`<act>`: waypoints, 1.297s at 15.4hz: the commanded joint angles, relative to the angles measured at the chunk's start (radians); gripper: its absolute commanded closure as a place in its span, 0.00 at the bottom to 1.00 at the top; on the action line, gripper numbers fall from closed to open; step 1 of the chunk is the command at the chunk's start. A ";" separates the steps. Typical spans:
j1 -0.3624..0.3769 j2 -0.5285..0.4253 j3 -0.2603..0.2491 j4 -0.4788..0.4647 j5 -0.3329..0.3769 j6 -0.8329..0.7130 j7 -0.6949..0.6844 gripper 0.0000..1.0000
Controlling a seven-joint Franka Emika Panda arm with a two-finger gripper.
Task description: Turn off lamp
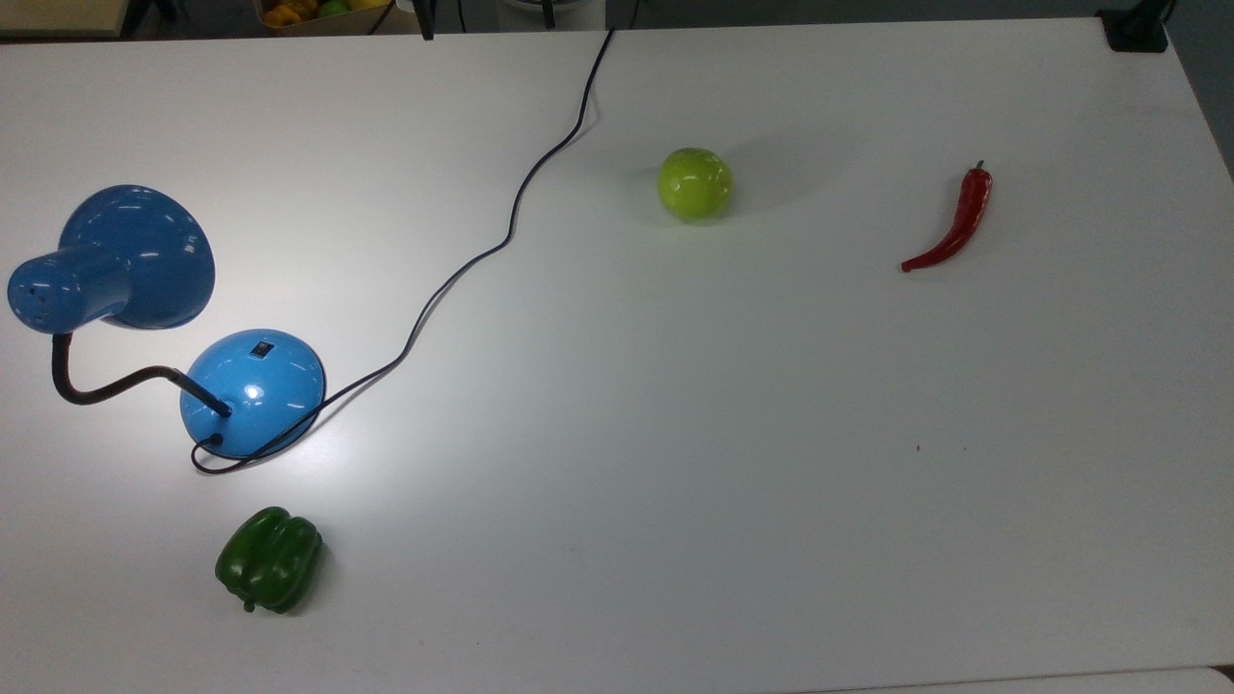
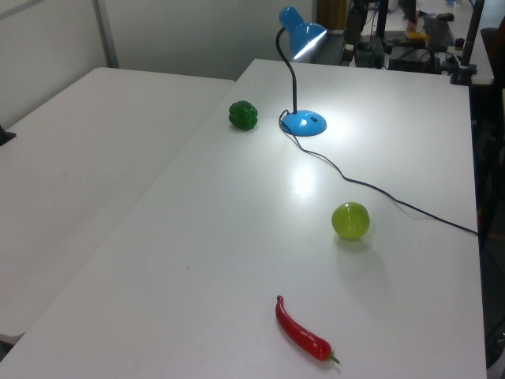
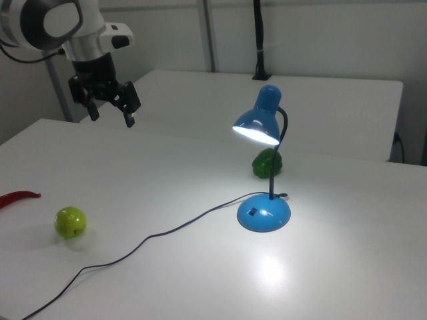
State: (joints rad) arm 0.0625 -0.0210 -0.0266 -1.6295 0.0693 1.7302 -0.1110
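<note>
The lamp (image 3: pixel 265 173) is lit, its shade throwing a bright pool onto the white table (image 3: pixel 347 267), so the switch has yet to be pressed. In the right view the gripper (image 3: pixel 112 107) hangs high above the table toward the right view's upper left, fingers spread apart and holding nothing, while the lamp's blue dome base (image 3: pixel 264 213) sits well apart from it, lower and toward the right view's right. The coming move likely turns on that gap: the arm has to travel across and down to reach the small black switch (image 3: pixel 252 213), which lies on the slope of the base facing the right view's left, the side nearer the gripper. In the top view the base (image 1: pixel 254 390) stands near the table's left edge, with the switch (image 1: pixel 260 348) on its upper slope, away from where the gooseneck (image 1: pixel 116 386) roots. The shade (image 1: pixel 116 258) hangs beside the base rather than directly over the switch, so a descent from above looks unobstructed. The cord (image 1: pixel 501 241) runs from the base toward the table's far edge.
</note>
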 commanded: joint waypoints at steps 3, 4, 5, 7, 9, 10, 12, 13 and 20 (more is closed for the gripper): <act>0.013 -0.014 -0.007 -0.021 -0.011 0.009 -0.018 0.00; 0.013 -0.014 -0.007 -0.021 -0.011 0.009 -0.019 0.00; 0.013 -0.014 -0.007 -0.021 -0.012 0.011 -0.019 0.00; 0.011 -0.017 -0.007 -0.032 -0.013 0.011 -0.022 0.00; 0.011 -0.016 -0.007 -0.033 -0.013 0.019 -0.027 0.01; 0.011 -0.014 -0.007 -0.035 -0.011 0.020 -0.036 0.09; 0.010 -0.014 -0.009 -0.033 -0.009 0.020 -0.049 0.29; 0.010 -0.014 -0.007 -0.033 -0.009 0.022 -0.049 0.40; 0.003 -0.014 -0.007 -0.053 -0.002 0.020 -0.045 1.00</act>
State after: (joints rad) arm 0.0610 -0.0198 -0.0271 -1.6431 0.0693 1.7302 -0.1339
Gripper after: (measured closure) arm 0.771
